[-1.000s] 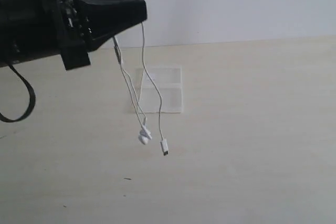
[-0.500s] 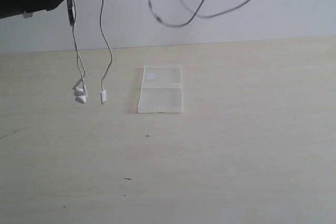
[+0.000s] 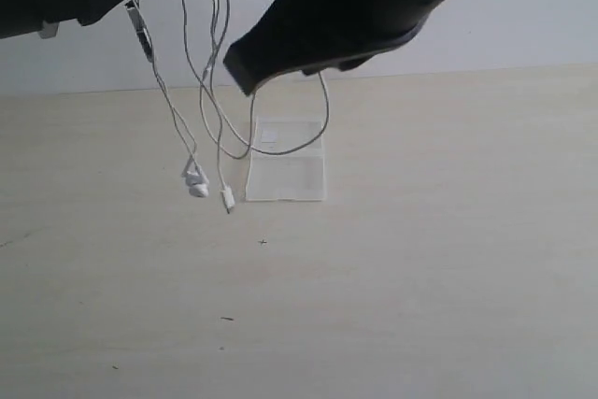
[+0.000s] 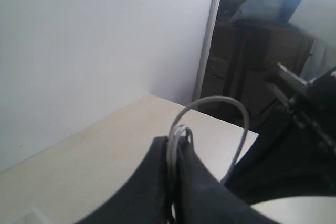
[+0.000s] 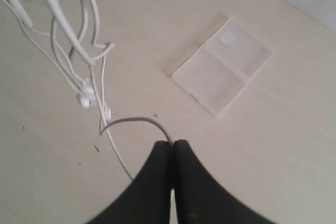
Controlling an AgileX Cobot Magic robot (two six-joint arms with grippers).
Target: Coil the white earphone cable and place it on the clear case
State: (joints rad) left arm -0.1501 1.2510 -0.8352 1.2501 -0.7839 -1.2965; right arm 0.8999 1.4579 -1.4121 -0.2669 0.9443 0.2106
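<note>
The white earphone cable hangs in loops between both grippers, high above the table. Its two earbuds and its plug dangle left of the clear case, well above the tabletop. My left gripper is shut on several strands of the cable. My right gripper is shut on one strand of the cable, and in the exterior view it hovers above the case. The clear case lies flat with its white label near one corner.
The pale wooden table carries a few small dark specks. A white wall runs behind it. The left wrist view shows a doorway with dark furniture beyond the table's end.
The right arm has come down into view from the top, holding a strand over the case. The hanging earbuds and plug have swung right, towards the case.
</note>
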